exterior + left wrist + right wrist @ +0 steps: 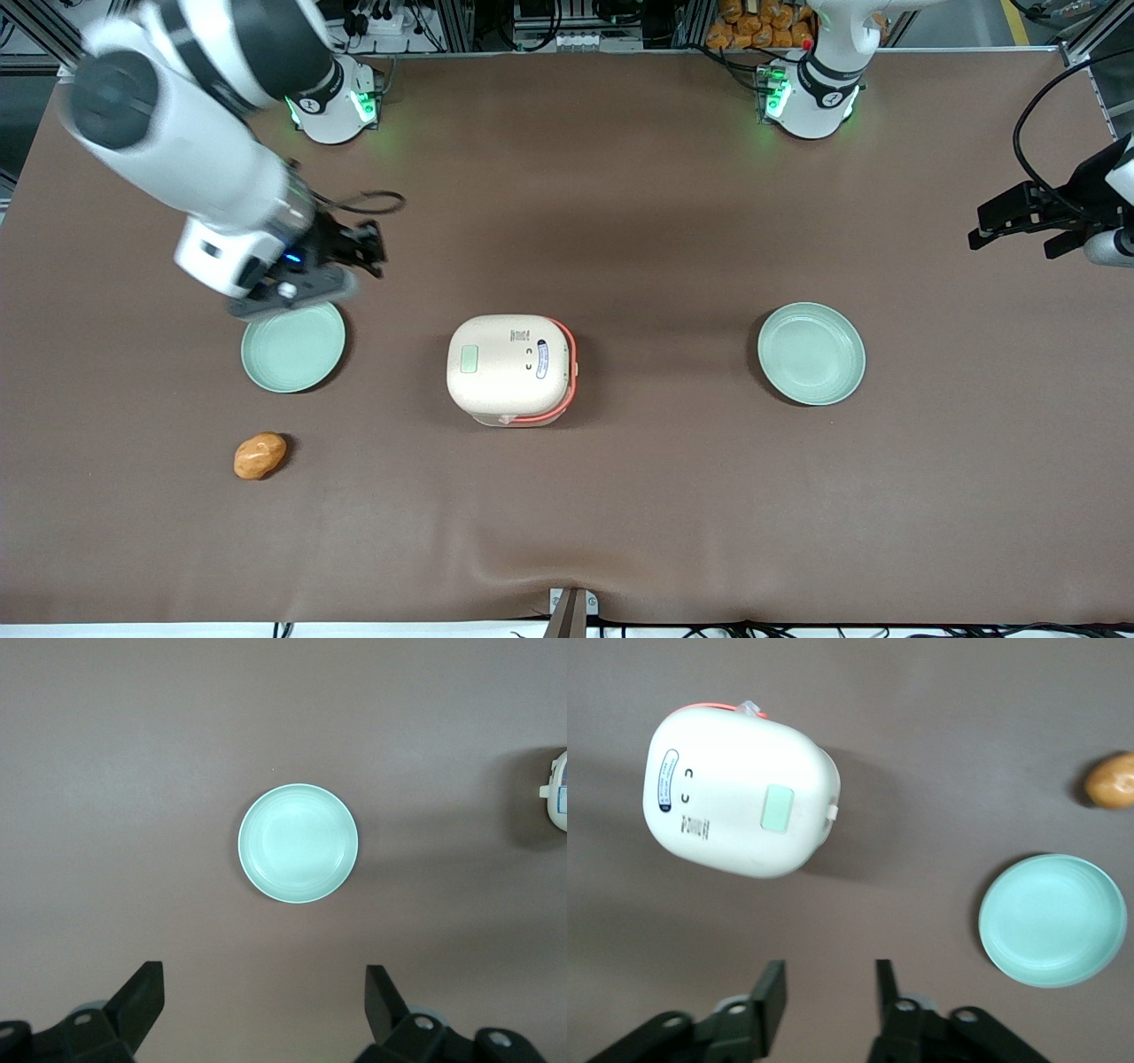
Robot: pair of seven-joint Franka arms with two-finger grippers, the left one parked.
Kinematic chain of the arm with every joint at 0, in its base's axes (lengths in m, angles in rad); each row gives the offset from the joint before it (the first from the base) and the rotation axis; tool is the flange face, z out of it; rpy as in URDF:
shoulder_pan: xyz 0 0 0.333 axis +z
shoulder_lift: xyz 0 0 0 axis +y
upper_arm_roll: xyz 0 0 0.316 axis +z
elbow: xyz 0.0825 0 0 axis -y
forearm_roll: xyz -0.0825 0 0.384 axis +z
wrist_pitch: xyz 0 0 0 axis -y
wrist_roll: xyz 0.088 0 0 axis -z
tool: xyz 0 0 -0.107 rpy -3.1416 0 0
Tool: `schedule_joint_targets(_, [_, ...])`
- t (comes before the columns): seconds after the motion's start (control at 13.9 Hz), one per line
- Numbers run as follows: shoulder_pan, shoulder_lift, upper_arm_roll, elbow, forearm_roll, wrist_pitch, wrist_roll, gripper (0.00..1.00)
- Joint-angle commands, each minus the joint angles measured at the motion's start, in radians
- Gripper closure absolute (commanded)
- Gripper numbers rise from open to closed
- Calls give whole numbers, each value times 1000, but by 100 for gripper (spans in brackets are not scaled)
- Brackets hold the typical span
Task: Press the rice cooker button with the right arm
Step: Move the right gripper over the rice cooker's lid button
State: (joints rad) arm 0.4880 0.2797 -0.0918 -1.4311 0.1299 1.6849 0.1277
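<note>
At table centre sits the rice cooker, lid closed, coral band showing along one edge, pale green rectangular patch on its lid. Right arm held above the table toward its own end; gripper high over the brown mat, fingers apart, grasping nothing. Pale green plate partly under the wrist. Orange-brown lump nearer the front camera than that plate. Second plate toward the parked arm's end.

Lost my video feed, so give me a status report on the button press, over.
Gripper open, hanging above the table beside a green plate, clear of the rice cooker. Cooker lid shut, button untouched. Nothing in the way.
</note>
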Motion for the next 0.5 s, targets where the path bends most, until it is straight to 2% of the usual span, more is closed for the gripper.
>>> schedule_joint_targets(0.0, [27, 74, -11, 18, 14, 86, 3, 78])
schedule_joint_targets(0.43, [61, 199, -11, 63, 16, 168, 36, 82])
